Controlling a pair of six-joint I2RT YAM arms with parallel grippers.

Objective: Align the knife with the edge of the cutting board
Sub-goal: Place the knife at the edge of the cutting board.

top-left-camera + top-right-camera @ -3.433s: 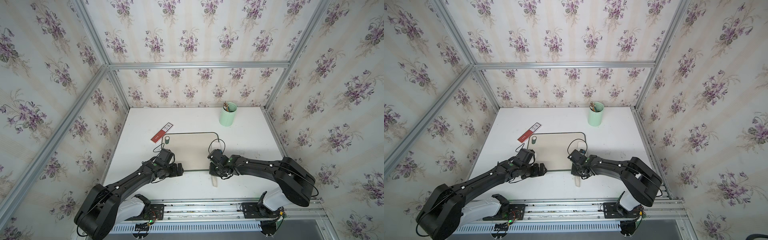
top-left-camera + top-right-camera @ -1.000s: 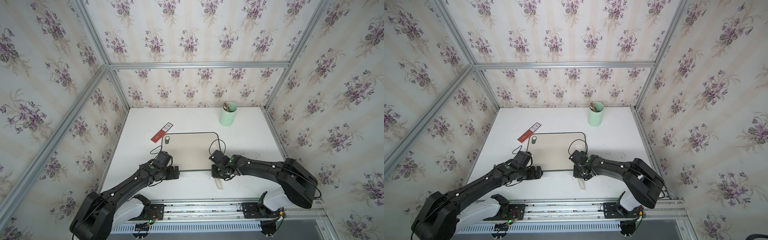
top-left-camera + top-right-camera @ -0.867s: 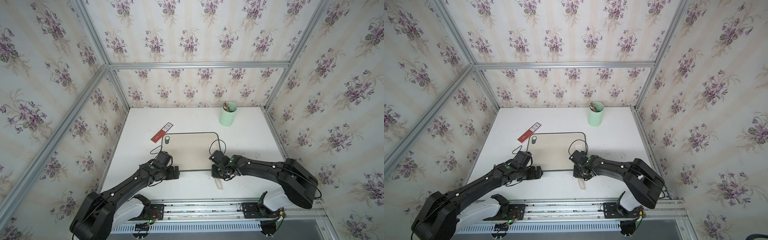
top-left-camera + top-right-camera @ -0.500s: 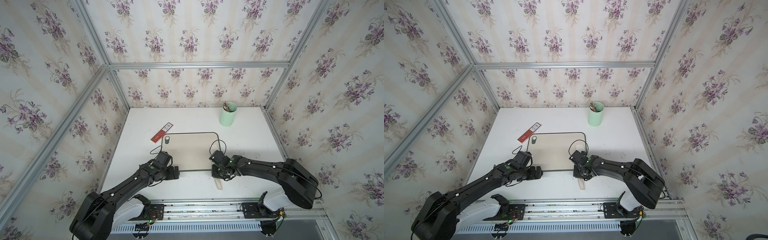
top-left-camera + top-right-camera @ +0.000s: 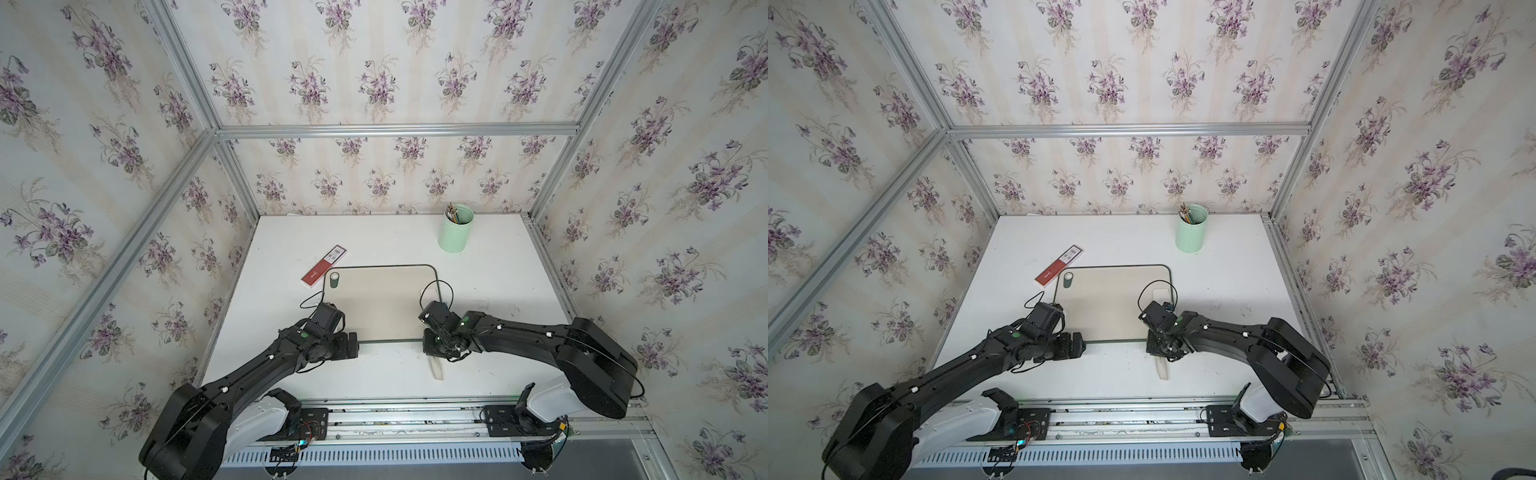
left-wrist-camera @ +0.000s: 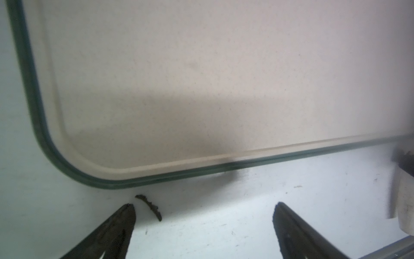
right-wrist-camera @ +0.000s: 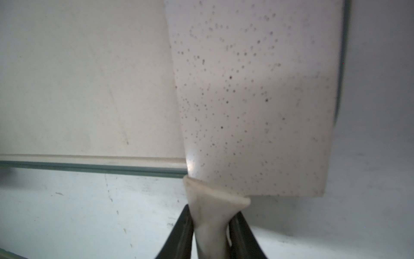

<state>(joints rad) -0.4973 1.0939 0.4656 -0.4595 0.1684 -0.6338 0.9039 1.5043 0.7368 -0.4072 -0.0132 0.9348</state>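
knife (image 7: 253,101) on board (image 7: 78,78), handle in right tool (image 7: 211,224)

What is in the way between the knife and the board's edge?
Nothing visible. The right gripper grips the knife by the handle. The blade lies on the board right by its side rim, slightly tilted to it, with nothing between them.

I see a mint-green cup (image 5: 456,239) (image 5: 1191,237) in both top views, upright with pencils (image 5: 454,216) in it, at about one o'clock from the middle of the white table (image 5: 374,235). A flat red box (image 5: 324,266) with white labels lies slanted at ten o'clock. The left wrist view shows a small dark curved scrap (image 6: 149,206) on the tabletop
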